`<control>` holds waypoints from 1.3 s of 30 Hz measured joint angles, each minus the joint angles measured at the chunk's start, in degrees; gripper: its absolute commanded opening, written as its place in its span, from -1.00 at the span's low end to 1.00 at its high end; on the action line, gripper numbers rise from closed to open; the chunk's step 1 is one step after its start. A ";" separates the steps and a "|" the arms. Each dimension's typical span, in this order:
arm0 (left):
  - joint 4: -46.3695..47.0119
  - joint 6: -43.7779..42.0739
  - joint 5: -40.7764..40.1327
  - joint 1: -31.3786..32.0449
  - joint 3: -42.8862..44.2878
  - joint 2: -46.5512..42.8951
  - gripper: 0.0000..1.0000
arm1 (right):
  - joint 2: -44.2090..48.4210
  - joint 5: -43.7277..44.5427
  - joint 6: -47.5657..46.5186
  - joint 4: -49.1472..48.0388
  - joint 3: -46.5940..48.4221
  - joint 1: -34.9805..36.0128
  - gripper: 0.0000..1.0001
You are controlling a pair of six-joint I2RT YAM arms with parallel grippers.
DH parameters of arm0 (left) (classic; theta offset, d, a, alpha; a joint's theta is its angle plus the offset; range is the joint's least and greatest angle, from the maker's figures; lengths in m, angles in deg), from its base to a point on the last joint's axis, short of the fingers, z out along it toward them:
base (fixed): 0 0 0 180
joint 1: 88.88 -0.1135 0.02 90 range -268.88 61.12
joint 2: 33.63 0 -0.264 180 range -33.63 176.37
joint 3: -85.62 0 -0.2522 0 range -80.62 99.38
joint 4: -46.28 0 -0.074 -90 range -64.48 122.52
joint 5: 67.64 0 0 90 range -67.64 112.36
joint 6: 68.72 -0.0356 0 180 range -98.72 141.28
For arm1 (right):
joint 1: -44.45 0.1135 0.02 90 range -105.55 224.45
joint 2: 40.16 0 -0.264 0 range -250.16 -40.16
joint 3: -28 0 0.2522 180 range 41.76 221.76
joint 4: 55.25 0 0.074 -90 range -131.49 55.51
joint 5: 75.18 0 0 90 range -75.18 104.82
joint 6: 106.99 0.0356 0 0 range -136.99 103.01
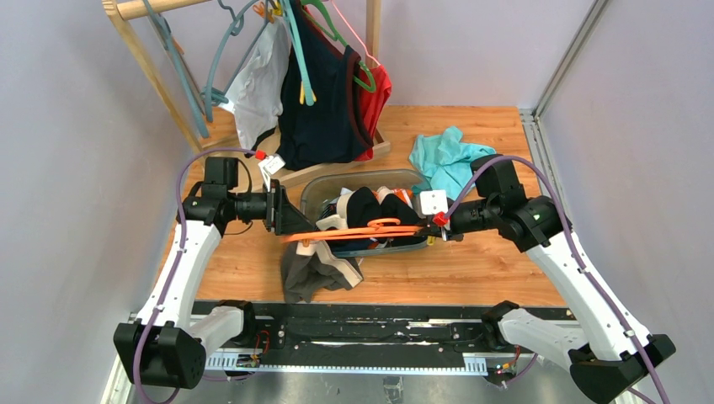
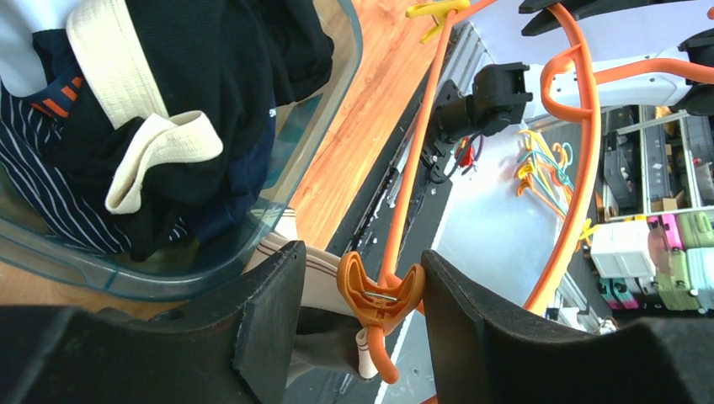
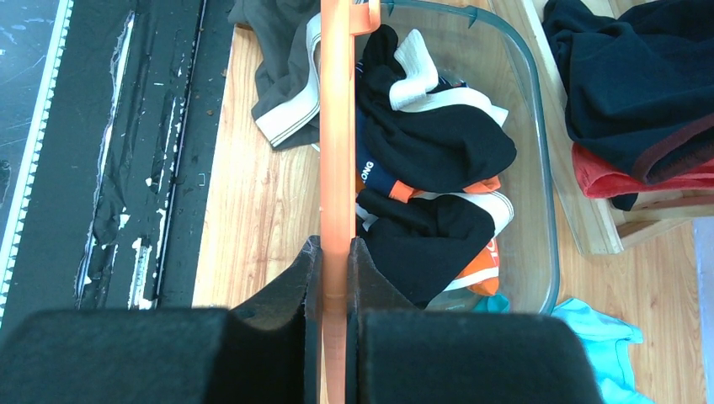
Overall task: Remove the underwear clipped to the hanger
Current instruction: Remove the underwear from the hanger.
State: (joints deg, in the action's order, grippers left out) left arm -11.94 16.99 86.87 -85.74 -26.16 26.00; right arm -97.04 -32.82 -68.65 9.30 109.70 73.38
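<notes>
Top view: your right gripper [image 1: 442, 225] steadies the orange hanger [image 1: 354, 233] so the left gripper [image 1: 290, 220] can work. The grey-brown underwear [image 1: 318, 268] hangs just below that left tool. Left wrist: jaws apart, straddling the clip [image 2: 379, 290]. Right wrist: jaws clamped on the hanger.

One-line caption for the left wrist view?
Left gripper open around the clip on the orange hanger, underwear beside it.
</notes>
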 measured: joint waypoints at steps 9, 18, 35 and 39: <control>0.26 -0.33 1.09 0.00 0.00 0.00 -0.27 | -0.02 -0.28 0.63 -0.96 -0.20 0.00 -0.99; 0.55 -0.39 1.25 0.00 0.00 0.00 -0.70 | -0.09 0.90 3.39 -3.78 -0.68 0.00 -0.99; -2.67 -3.91 0.57 -0.07 4.44 1.11 -0.97 | -1.70 5.25 8.70 -9.66 0.66 0.02 -0.99; -3.50 -4.50 0.59 -0.07 5.01 1.40 -0.90 | -1.88 6.16 9.53 -10.97 1.90 0.02 -0.99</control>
State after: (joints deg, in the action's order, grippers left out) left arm -15.44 12.49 87.46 -85.81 -21.16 27.40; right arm -98.92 -26.65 -59.12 -1.68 111.60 73.40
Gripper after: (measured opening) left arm 0.340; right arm 0.079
